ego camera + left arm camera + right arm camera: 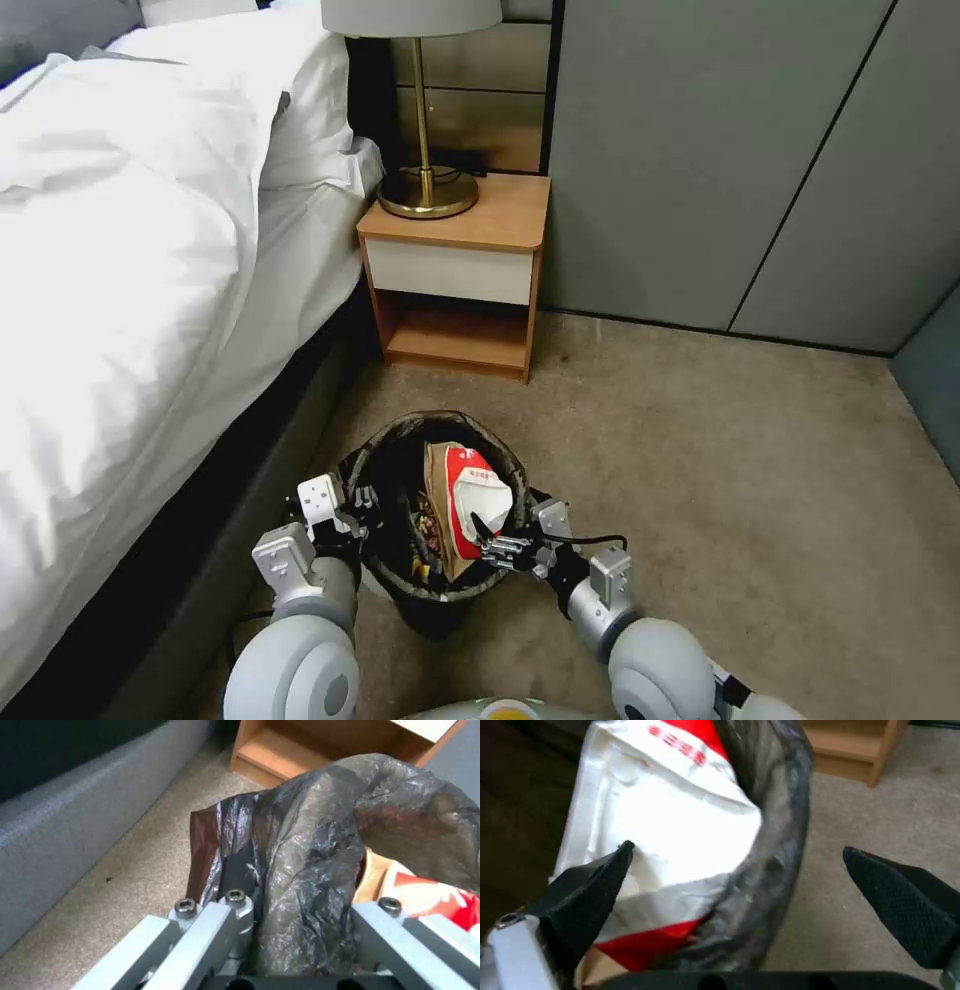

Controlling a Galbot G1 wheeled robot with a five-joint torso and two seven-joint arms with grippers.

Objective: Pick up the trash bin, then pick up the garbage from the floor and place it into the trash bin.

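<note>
The trash bin [440, 420], with its dark crinkled bag [310, 832] over the rim, sits low between my two arms in the head view. Garbage fills it: a red-and-white packet [478, 492] leaning on a brown paper bag [436, 478], and small dark wrappers lower down. My left gripper [360, 505] is shut on the bin's left rim, with the bag-covered edge pinched between its metal fingers [200, 915]. At the right rim my right gripper [500, 548] is open. One black fingertip [622, 851] lies over the packet [670, 806] inside the bin, the other outside above the carpet.
A bed with white bedding [120, 250] and a dark base runs along the left, close to the bin. Straight ahead stands a wooden nightstand [460, 270] with a brass lamp [425, 190]. Grey wall panels [720, 150] stand behind. Bare carpet [750, 480] spreads to the right.
</note>
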